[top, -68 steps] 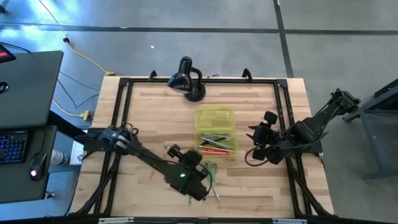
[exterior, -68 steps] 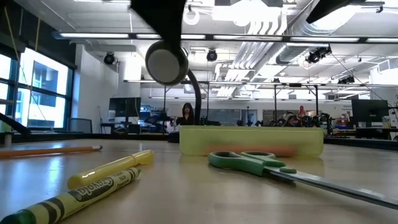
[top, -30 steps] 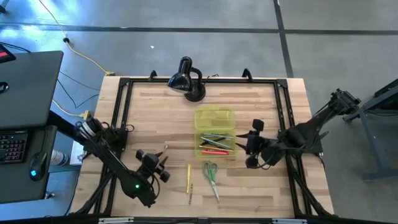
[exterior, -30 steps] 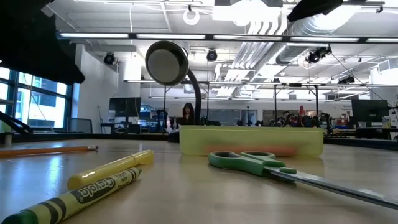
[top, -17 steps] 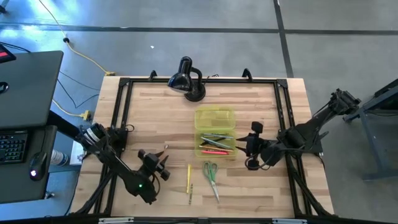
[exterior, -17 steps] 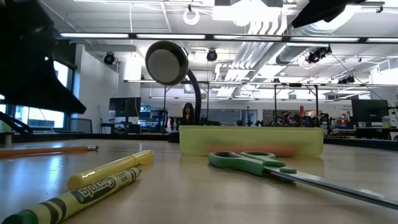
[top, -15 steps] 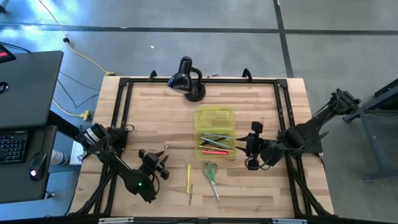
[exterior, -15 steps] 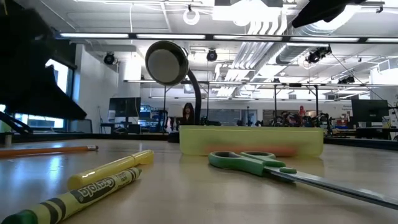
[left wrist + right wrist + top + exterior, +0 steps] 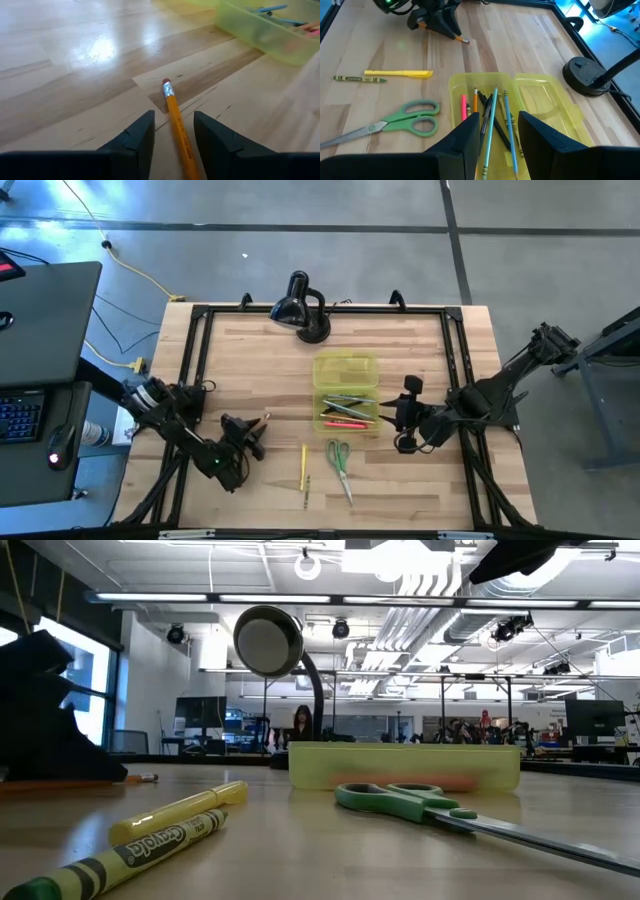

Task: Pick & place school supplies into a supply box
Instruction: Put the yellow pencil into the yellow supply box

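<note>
An orange pencil [image 9: 176, 125] lies flat on the table, its eraser end [image 9: 166, 83] pointing toward the supply box. My left gripper [image 9: 173, 119] is low over the near left of the table [image 9: 256, 430]. It is open, with one finger on each side of the pencil and a gap showing on both sides. The yellow-green supply box [image 9: 347, 410] stands open at mid-table with several pencils and pens in it, and its lid [image 9: 345, 370] lies flat behind it. My right gripper [image 9: 499, 145] hangs open above the box's right side [image 9: 402, 416] with nothing between its fingers.
Green-handled scissors [image 9: 340, 462], a yellow highlighter [image 9: 303, 464] and a green-yellow crayon [image 9: 360, 79] lie on the table in front of the box. A black desk lamp [image 9: 300, 308] stands at the far edge. A black frame [image 9: 200, 340] runs around the tabletop.
My left gripper has come down to the tabletop and moved toward the left edge. Its fingers now stand astride the orange pencil. The pencil has not moved.
</note>
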Robot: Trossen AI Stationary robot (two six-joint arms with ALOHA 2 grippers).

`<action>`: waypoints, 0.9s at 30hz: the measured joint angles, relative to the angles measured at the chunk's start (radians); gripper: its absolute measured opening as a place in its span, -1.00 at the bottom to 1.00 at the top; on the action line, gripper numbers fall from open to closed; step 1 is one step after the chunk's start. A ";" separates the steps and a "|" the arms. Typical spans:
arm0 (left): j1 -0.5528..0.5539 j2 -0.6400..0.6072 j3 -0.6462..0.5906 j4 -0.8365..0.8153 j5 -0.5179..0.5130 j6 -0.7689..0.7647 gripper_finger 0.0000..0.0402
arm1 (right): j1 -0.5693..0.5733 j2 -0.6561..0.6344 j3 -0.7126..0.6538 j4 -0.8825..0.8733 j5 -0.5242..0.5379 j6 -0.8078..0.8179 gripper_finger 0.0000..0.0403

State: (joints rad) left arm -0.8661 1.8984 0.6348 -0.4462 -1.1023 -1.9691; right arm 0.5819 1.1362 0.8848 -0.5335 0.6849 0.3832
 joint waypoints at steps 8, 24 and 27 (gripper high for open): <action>0.000 -0.001 -0.038 0.094 -0.005 0.052 -0.15 | 0.000 0.000 0.000 0.000 0.000 -0.025 -0.43; 0.016 0.071 -0.031 0.111 -0.043 0.126 -0.15 | 0.000 0.000 0.000 0.000 -0.007 -0.026 -0.43; 0.052 0.121 -0.002 0.111 -0.063 0.178 -0.15 | 0.000 0.000 0.000 0.000 -0.006 -0.026 -0.43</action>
State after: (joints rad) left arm -0.8140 2.0189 0.6324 -0.3356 -1.1651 -1.7909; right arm 0.5819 1.1362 0.8848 -0.5336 0.6786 0.3571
